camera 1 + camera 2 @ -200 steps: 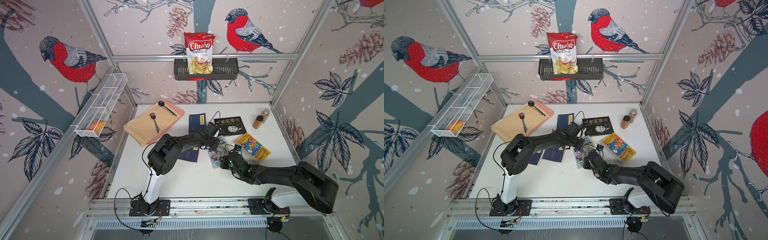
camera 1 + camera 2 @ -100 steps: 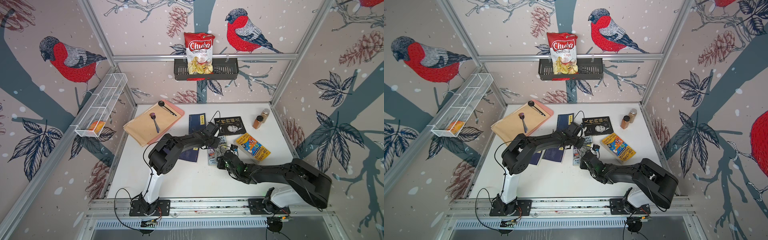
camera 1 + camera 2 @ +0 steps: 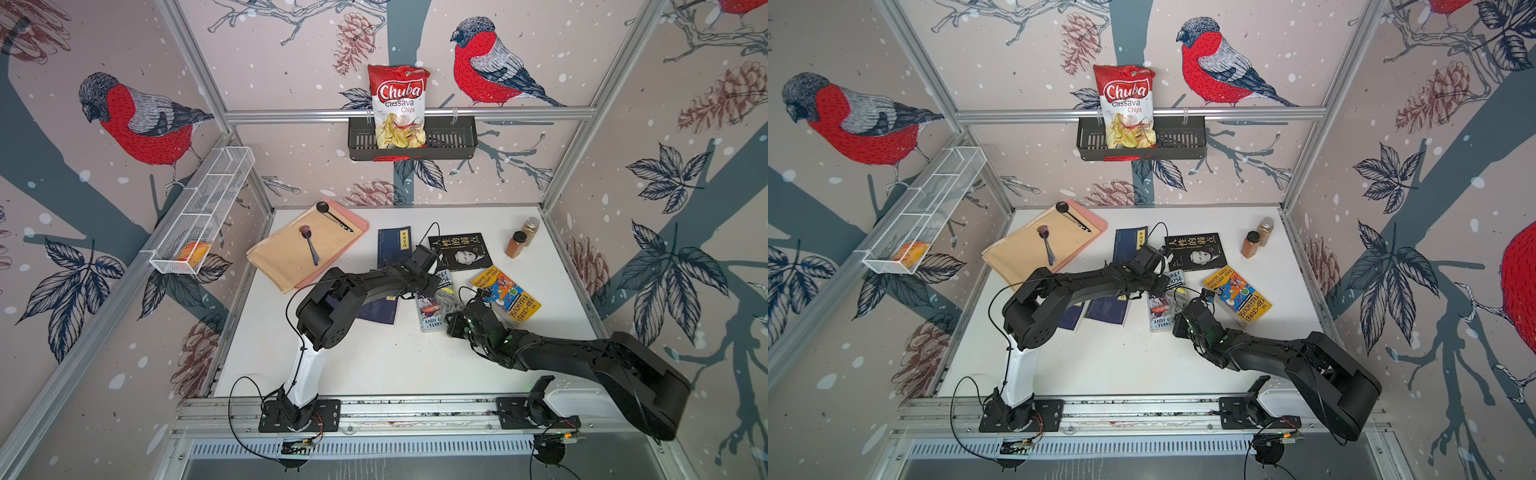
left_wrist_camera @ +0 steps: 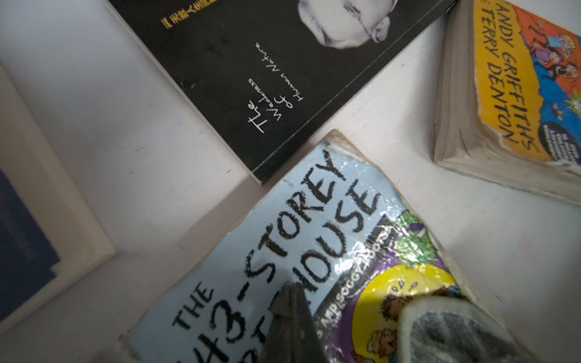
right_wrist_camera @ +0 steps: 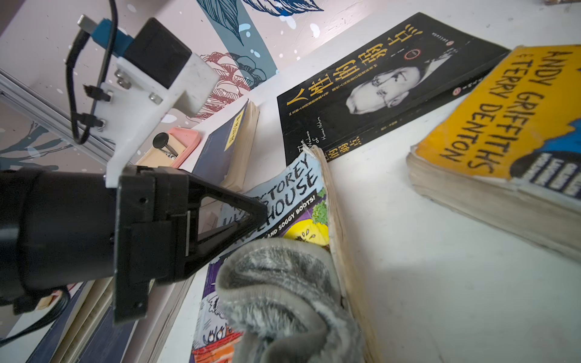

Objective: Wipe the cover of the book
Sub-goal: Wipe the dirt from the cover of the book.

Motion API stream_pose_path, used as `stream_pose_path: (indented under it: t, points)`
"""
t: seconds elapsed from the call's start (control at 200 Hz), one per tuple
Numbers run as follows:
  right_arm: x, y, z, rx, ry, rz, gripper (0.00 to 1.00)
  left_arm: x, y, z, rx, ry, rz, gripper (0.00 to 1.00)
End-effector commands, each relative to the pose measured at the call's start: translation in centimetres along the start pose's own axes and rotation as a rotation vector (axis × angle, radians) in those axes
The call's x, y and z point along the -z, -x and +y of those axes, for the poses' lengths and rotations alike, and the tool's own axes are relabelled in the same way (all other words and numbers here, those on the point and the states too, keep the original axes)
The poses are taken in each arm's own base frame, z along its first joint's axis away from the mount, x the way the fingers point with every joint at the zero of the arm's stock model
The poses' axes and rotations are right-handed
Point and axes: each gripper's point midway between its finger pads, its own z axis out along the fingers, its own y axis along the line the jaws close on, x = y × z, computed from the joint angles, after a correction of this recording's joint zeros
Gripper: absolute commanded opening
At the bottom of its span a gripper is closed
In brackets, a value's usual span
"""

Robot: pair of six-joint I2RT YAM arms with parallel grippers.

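Observation:
The book (image 3: 432, 309) with the light blue and purple cover lies flat mid-table, seen in both top views (image 3: 1160, 311). My left gripper (image 4: 290, 289) is shut, its tips pressed on the cover's title end (image 4: 283, 220); from the right wrist view this left gripper (image 5: 261, 213) rests on the book (image 5: 301, 185). A grey fluffy cloth (image 5: 283, 298) lies bunched on the cover beside those tips. My right gripper (image 3: 455, 318) is shut on the cloth (image 3: 446, 299); the cloth hides its jaws in the right wrist view.
A black book (image 3: 461, 251) touches the wiped book's far corner. A yellow book (image 3: 507, 299) lies to the right, dark blue books (image 3: 392, 245) to the left. Two spice jars (image 3: 515, 243) stand back right. A pink tray (image 3: 361, 222) with papers and spoons sits back left.
My right gripper slid the cloth leftward over the cover, then came back a little to the right. The left gripper stayed pressed on the book.

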Motion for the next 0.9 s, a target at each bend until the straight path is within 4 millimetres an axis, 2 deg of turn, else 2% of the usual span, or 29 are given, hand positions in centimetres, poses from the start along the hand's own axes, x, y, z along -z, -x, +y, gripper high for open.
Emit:
stream_pose_path:
  t: [0.0, 0.14, 0.265, 0.33, 0.39, 0.52, 0.61, 0.765, 0.835, 0.896]
  points:
    - [-0.5, -1.2, -3.4, 0.029, -0.121, 0.072, 0.06, 0.1, -9.1, 2.1, 0.02, 0.081, 0.322, 0.02]
    - [-2.8, 2.0, -3.8, 0.015, -0.129, 0.056, 0.06, 0.1, -9.3, 2.2, 0.024, 0.078, 0.319, 0.02]
    - [-5.9, 4.6, -3.4, 0.015, -0.128, 0.07, 0.08, 0.2, -9.4, 2.0, 0.03, 0.071, 0.309, 0.02]
    - [-7.4, 5.2, -3.0, 0.011, -0.127, 0.098, 0.09, 0.2, -9.4, 2.0, 0.035, 0.07, 0.305, 0.02]
    - [-7.9, 5.2, -2.4, 0.009, -0.119, 0.112, 0.09, 0.2, -9.4, 2.0, 0.036, 0.068, 0.306, 0.02]
    - [-6.8, 3.1, -2.7, 0.013, -0.139, 0.13, 0.1, 0.3, -9.6, 1.9, 0.038, 0.065, 0.303, 0.02]
    - [-5.1, 0.5, -3.3, 0.032, -0.175, 0.159, 0.11, 0.2, -9.9, 2.0, 0.038, 0.066, 0.309, 0.02]
    - [-1.8, -3.5, -2.9, 0.043, -0.19, 0.204, 0.12, 0.4, -10.3, 2.1, 0.046, 0.067, 0.308, 0.01]
    - [-0.9, -4.4, -3.2, 0.023, -0.194, 0.21, 0.12, 0.5, -10.4, 2.1, 0.052, 0.066, 0.305, 0.01]
    - [-0.7, -4.1, -3.7, 0.006, -0.201, 0.19, 0.12, 0.6, -10.5, 2.1, 0.056, 0.063, 0.301, 0.01]
